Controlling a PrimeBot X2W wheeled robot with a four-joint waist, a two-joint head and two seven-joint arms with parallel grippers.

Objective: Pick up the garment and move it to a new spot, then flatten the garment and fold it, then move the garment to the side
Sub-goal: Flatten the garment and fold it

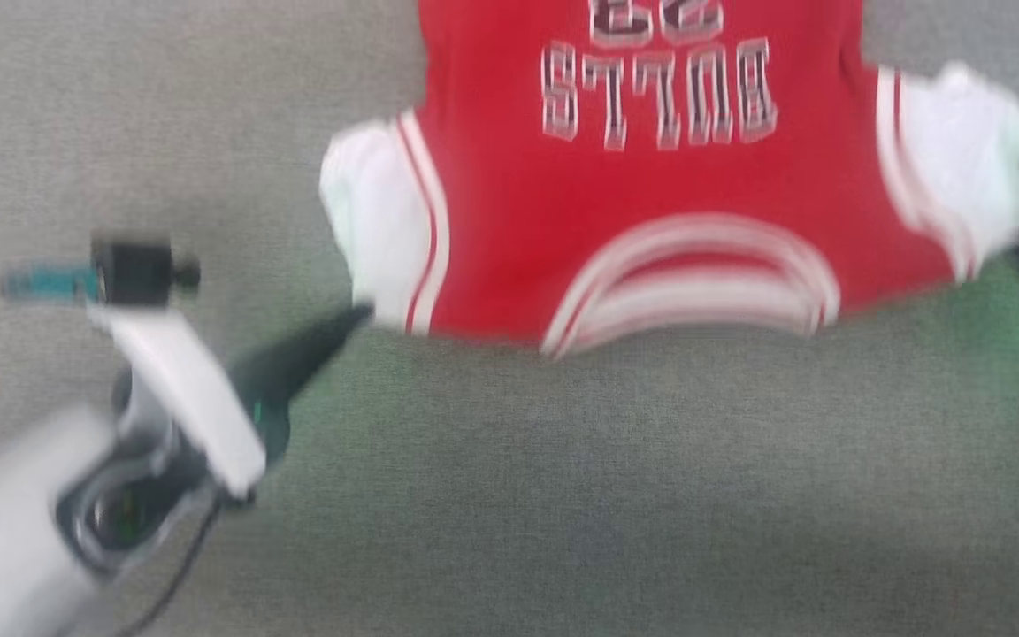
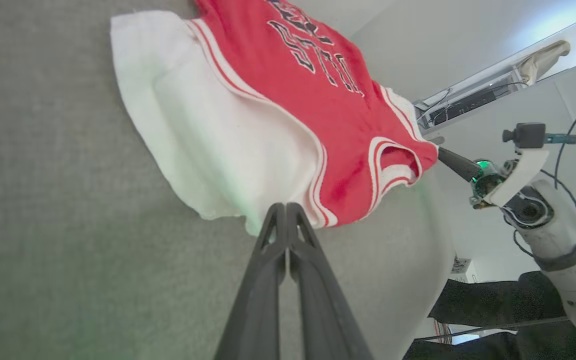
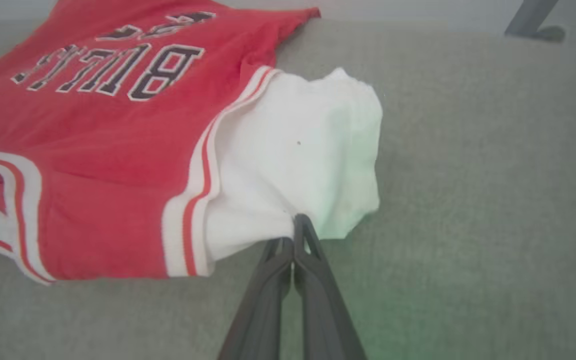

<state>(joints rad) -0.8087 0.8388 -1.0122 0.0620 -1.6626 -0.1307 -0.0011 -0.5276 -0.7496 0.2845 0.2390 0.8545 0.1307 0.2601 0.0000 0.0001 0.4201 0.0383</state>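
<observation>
I see the garment point(image 1: 651, 221) held up by its shoulder end above the grey cloth-covered surface point(image 1: 563, 495), front up; its striped neck opening point(image 1: 695, 274) faces me and its dark lettering point(image 1: 660, 93) reads upside down from the head camera, which is blurred. The near edge runs fairly straight between my two arms. My left gripper point(image 2: 284, 207) has its fingers pressed tight together; the tips overlap the near corner of the white sleeve on my left point(image 2: 193, 125), right where the red-and-white trim meets it, and they look pinched on that hem. My right gripper point(image 3: 295, 222) is closed the same way; the white sleeve on my right point(image 3: 308, 150) puckers in toward its tips, so it has the sleeve's near edge clamped. From the left wrist camera, the right arm's dark fingertip touches the far shoulder corner of the garment.
</observation>
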